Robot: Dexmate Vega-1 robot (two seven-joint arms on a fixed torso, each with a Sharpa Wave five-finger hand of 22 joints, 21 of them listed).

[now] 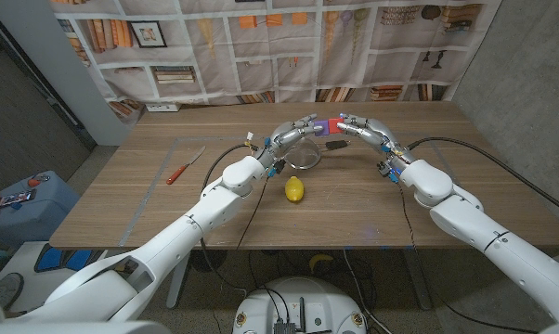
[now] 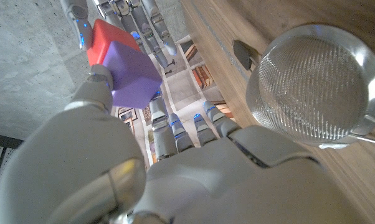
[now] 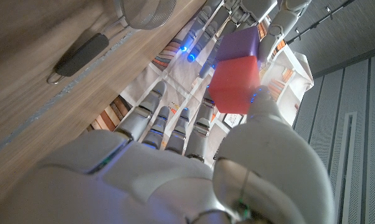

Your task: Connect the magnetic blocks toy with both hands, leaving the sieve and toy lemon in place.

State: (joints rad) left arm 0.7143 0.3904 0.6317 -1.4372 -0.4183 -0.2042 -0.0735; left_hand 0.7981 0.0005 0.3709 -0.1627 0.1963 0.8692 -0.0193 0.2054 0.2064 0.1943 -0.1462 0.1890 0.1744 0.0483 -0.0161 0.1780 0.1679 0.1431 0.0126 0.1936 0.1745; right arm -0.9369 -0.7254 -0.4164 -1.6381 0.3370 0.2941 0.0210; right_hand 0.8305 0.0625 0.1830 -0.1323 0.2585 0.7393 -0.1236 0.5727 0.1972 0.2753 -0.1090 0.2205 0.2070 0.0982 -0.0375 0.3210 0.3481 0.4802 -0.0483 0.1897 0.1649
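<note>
No readable text, label or number shows on anything

Purple block point(image 2: 134, 78) joined to red block point(image 2: 108, 42), pinched between white left hand point(image 1: 293, 133) and white right hand point(image 1: 358, 126), both lit with small blue dots along silvery-grey fingers point(image 2: 155, 31). Yellow toy lemon point(image 1: 294, 189) at six o'clock from silver mesh sieve point(image 2: 318, 84) with black handle point(image 3: 80, 57), on pale brown wood-grain bench point(image 1: 149, 204). Red-handled tool point(image 1: 184, 167) at nine o'clock on the bench; printed bookshelf pattern in white, orange and brown on backdrop point(image 1: 289, 46) at twelve o'clock.
</note>
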